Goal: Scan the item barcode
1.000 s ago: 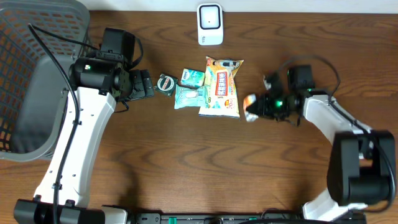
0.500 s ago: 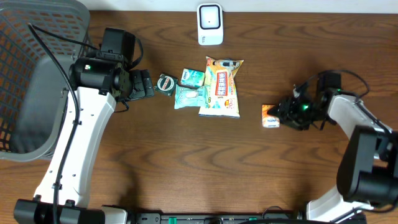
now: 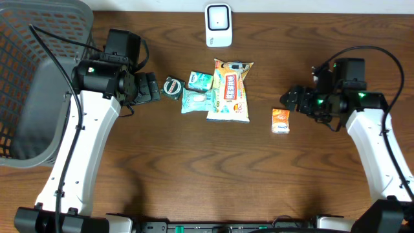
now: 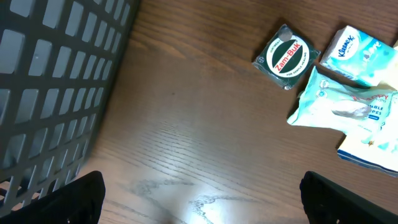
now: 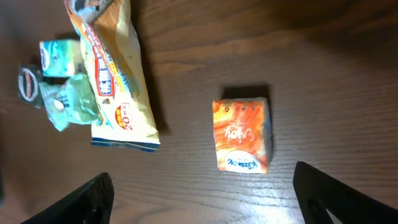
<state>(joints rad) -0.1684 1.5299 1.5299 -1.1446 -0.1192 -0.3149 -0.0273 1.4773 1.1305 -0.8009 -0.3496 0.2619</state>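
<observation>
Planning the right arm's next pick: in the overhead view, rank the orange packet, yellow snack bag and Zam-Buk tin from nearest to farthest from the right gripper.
1. Orange packet, just beside the right gripper.
2. Yellow snack bag, mid-table.
3. Zam-Buk tin, left end of the pile.

Orange packet [image 5: 242, 135] flat on wooden table [image 5: 329, 74], clear of wide-apart jaws, yellow snack bag [image 5: 112, 81] to its left
</observation>
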